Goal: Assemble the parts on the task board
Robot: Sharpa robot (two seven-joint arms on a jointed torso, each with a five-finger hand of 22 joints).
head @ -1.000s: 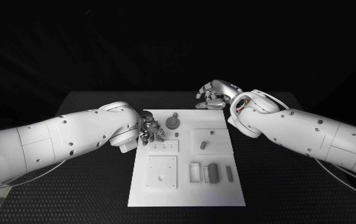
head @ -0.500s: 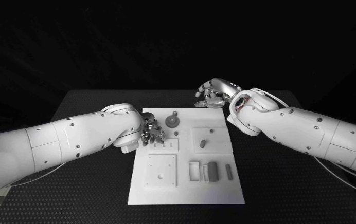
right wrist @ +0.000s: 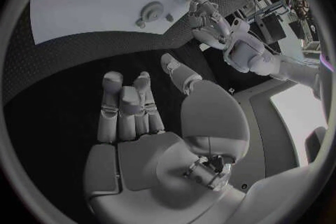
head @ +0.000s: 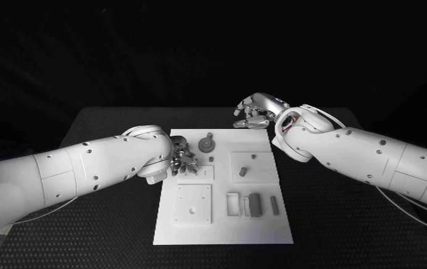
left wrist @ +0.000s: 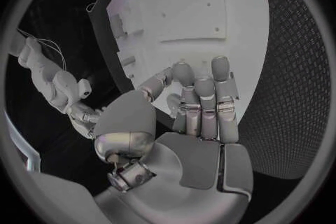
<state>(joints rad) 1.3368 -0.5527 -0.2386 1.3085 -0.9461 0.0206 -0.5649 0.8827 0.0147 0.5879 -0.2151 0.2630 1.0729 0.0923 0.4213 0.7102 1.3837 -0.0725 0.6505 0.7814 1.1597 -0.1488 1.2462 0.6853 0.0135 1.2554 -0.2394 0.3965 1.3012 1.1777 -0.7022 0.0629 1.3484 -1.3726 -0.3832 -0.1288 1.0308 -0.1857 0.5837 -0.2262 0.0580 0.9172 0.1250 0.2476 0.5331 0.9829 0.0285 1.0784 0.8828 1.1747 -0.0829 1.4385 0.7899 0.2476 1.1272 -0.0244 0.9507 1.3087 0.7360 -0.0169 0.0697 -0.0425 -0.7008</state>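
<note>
The white task board [head: 223,219] lies in the middle of the table. On its far part a round grey part [head: 207,144] stands, also seen as a disc [right wrist: 150,11]. A short grey peg [head: 243,171] stands in a square plate, and grey blocks [head: 255,206] lie near the front right. My left hand [head: 182,158] hovers over the board's far left edge, fingers curled in beside the thumb [left wrist: 157,85], with a small grey piece visible in them. My right hand [head: 256,111] hangs over the black table just beyond the board's far edge, fingers loosely bent, thumb apart, palm [right wrist: 140,151] empty.
A square plate with small holes [head: 194,204] and a small slotted plate [head: 201,174] sit on the board's left half. Black textured table [head: 107,232] surrounds the board on all sides. My right forearm [head: 356,152] reaches over the table's right side.
My left forearm has shifted slightly, and its hand has edged a little nearer the slotted plate. The right hand has stayed almost still.
</note>
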